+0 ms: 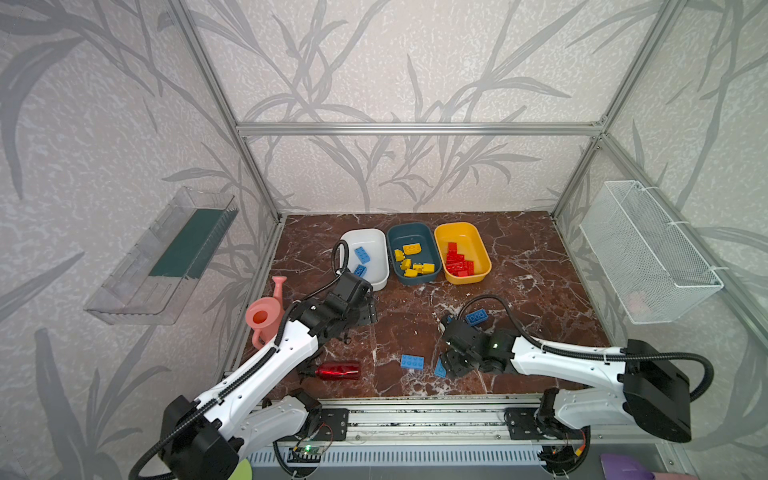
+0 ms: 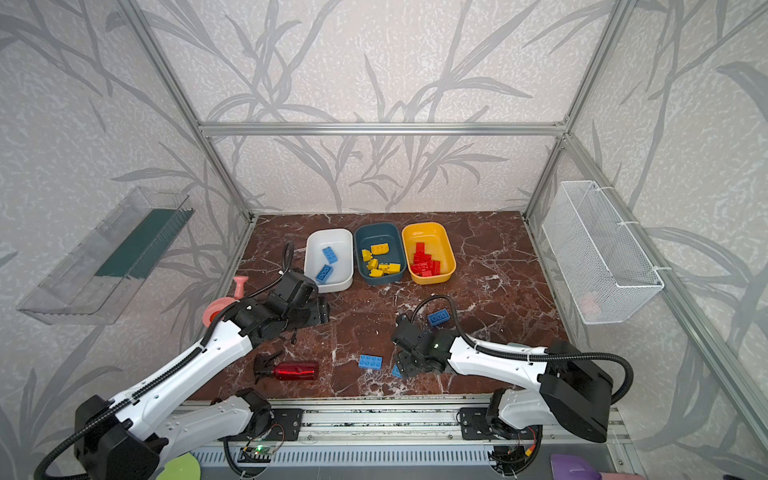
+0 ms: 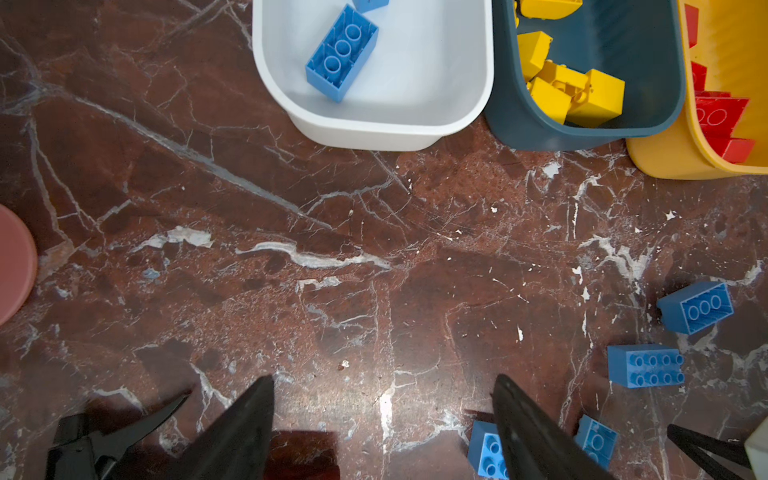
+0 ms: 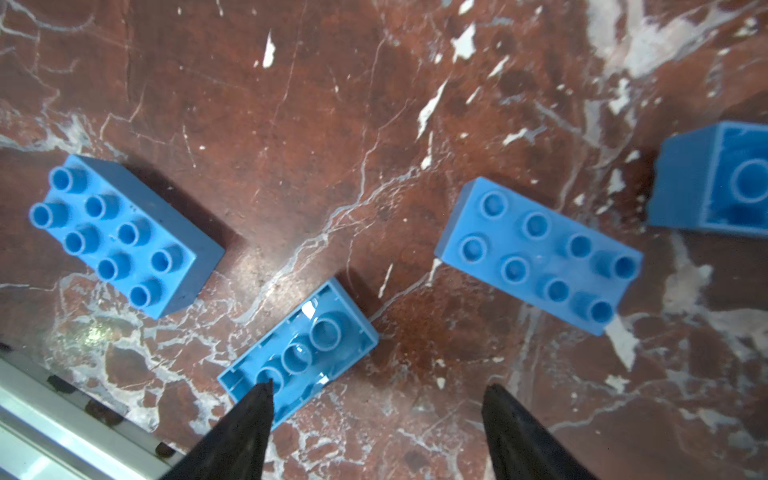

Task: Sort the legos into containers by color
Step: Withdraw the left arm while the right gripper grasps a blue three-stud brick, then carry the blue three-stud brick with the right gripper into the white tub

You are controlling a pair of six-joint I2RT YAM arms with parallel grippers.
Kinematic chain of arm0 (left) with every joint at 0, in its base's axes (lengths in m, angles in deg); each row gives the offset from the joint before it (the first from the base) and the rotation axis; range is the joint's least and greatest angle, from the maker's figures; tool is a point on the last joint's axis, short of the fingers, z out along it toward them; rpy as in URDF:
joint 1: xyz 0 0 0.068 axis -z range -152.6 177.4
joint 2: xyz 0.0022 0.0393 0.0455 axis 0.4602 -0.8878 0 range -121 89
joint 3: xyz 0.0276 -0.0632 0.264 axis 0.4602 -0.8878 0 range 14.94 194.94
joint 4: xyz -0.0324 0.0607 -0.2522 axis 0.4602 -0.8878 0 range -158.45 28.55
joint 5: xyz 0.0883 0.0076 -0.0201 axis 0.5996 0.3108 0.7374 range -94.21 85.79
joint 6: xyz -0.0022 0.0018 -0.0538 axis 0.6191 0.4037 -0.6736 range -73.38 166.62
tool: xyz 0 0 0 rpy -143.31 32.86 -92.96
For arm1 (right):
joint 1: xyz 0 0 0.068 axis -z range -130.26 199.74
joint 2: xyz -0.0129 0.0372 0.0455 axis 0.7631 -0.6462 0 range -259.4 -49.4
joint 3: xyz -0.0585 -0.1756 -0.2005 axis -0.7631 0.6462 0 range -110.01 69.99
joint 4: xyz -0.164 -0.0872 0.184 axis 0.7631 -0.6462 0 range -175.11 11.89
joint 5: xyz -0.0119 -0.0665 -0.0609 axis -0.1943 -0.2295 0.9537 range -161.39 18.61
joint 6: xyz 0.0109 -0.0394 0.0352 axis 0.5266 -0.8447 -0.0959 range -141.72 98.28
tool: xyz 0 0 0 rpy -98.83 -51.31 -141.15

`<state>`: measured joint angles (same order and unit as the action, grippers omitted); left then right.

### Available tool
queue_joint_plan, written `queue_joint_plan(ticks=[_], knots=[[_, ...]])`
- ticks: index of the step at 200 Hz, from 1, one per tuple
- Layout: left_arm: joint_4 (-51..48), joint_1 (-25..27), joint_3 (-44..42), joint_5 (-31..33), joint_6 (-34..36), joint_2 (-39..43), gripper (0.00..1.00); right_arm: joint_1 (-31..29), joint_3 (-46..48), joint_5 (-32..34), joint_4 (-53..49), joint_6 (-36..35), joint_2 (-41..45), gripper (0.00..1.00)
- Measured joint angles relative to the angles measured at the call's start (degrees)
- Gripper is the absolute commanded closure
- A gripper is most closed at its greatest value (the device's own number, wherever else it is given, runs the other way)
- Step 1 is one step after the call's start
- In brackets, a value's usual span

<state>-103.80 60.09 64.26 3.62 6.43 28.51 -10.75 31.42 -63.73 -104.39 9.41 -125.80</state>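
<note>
Three containers stand in a row at the back: a white tub [image 1: 380,276] with two blue legos [image 1: 362,254], a teal tub [image 1: 415,235] with yellow legos [image 1: 413,262], and a yellow tub [image 1: 471,241] with red legos [image 1: 459,259]. Loose blue legos lie on the marble [image 1: 476,318] [image 1: 412,361]. My right gripper [image 4: 378,388] hangs open low over them, one fingertip [image 4: 253,411] above an upside-down blue brick [image 4: 307,349], with studs-up bricks [image 4: 124,235] [image 4: 540,255] on either side. My left gripper [image 3: 382,380] is open over bare marble, short of the white tub [image 3: 374,133].
A pink watering can [image 1: 266,316] stands at the left edge by the left arm. A red spray bottle [image 1: 338,370] lies near the front. A clear tray [image 1: 166,257] hangs on the left wall, a white wire basket [image 1: 648,249] on the right.
</note>
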Motion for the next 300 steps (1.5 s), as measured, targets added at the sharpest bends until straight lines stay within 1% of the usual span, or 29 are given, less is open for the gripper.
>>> queue_joint_plan(ticks=[51,118,152,174,183,221,244,278,300], knots=[[0.9,0.2,-3.2,0.7,-0.6,2.6,0.18,-3.1,-3.3,0.0,0.4,3.2,-6.2,0.28],[1.9,0.2,-5.8,1.0,-0.9,4.5,0.18,-5.7,-6.3,0.0,1.5,4.3,-11.8,0.36],[2.5,0.2,-6.8,1.0,-1.1,4.6,0.18,-5.7,-6.4,0.3,1.3,4.4,-12.2,0.48],[2.7,0.2,-7.0,1.0,-1.4,4.5,0.18,-5.8,-6.4,0.8,0.8,4.5,-12.2,0.60],[2.9,0.2,-7.0,1.0,-1.5,4.5,0.18,-5.9,-6.4,1.0,0.7,4.5,-12.2,0.62],[3.2,0.2,-7.0,1.0,-1.7,4.9,0.18,-5.9,-6.8,1.8,-0.4,4.5,-12.2,0.67],[2.9,0.2,-6.9,1.2,-1.9,6.2,0.18,-5.9,-9.4,2.5,-2.5,4.2,-12.2,0.68],[1.2,0.2,-6.8,2.7,-2.0,12.5,0.18,-4.7,-17.0,2.6,-4.1,1.4,-12.5,0.69],[0.2,0.2,-6.7,3.7,-2.0,17.5,0.18,-2.1,-22.4,1.6,-4.4,-1.5,-13.7,0.69]])
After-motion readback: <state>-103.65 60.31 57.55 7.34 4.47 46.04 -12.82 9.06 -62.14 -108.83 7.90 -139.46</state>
